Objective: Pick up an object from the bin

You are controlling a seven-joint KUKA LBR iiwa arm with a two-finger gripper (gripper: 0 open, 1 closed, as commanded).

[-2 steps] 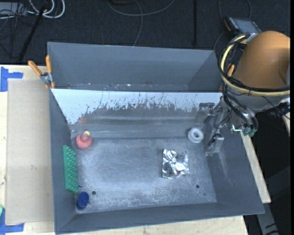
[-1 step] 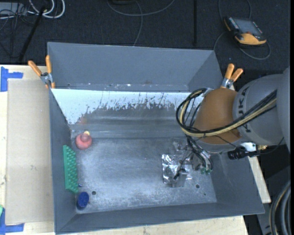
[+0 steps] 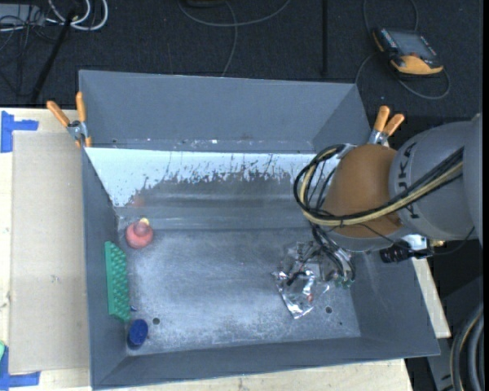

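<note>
My gripper (image 3: 301,290) is low over the bin floor in the right part of the bin, under the arm's orange cover. A shiny clear plastic packet lies right at it. A pink rounded thing (image 3: 139,234) with a yellowish top sits far off at the left, near the back wall. Along the left wall lies a long green ridged strip (image 3: 117,279). A small blue round thing (image 3: 137,333) rests in the front left corner, just below the strip's end.
The arm with its cables comes in over the right rim. The other three loose things all lie along the left side, a long way from the gripper.
</note>
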